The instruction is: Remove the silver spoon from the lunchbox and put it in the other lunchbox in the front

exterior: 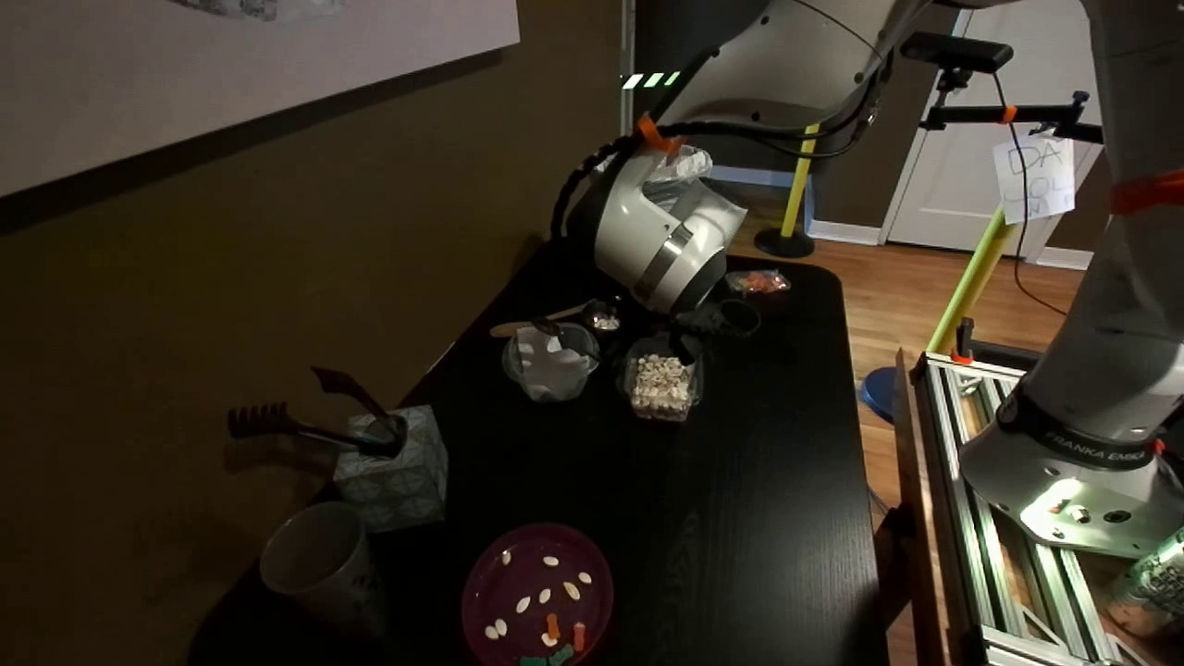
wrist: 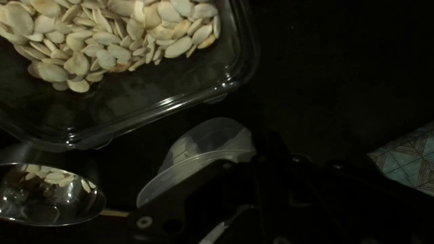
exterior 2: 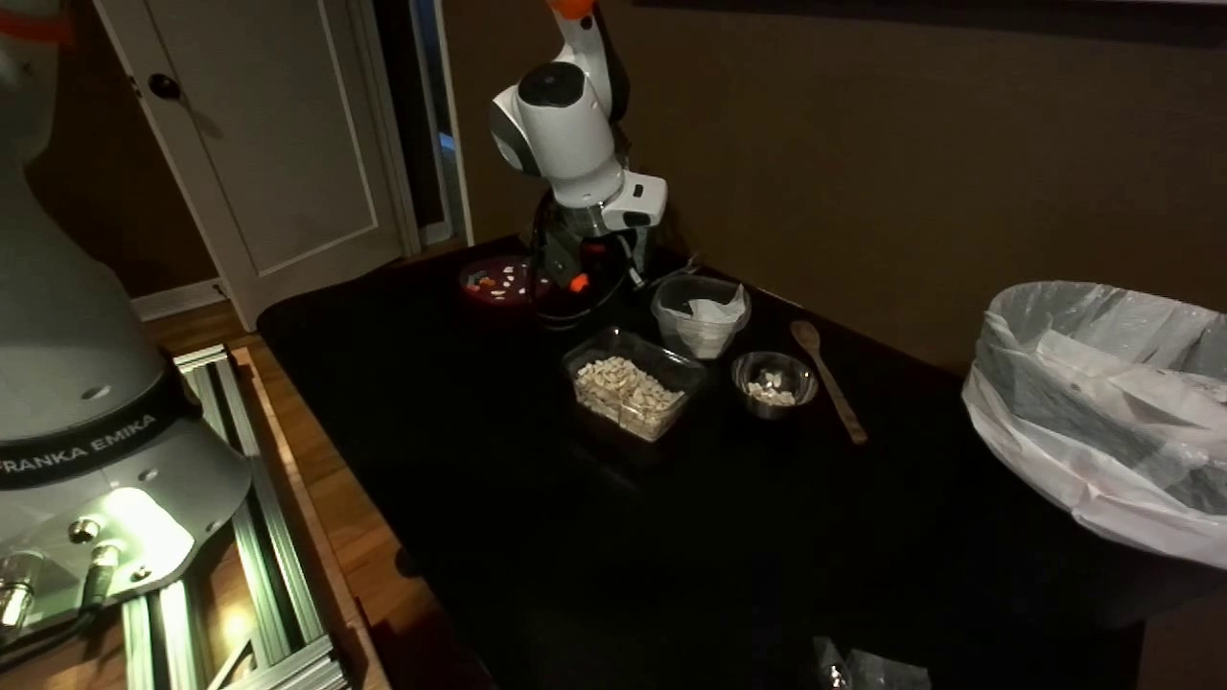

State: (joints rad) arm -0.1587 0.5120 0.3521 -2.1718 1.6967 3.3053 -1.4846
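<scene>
In the wrist view, the black pincer is shown with its fingertips together; whether anything thin is clamped between them cannot be told. The square clear plastic lunchbox, part-filled with pale seeds, is located up and to the left of the fingertips. The pale translucent plastic lunchbox, rounded at its corners, is partly covered by the pincer.

In an exterior view, both lunchboxes are placed near each other, not touching, on the black table; the pale one is set nearer the brown wall.

In an exterior view, a brown wooden spoon is seen. The silver spoon is not made out in any view; its long axis cannot be given. If it is held, alignment over the pale lunchbox is judged decisive; if not, the offset to the square one.
</scene>
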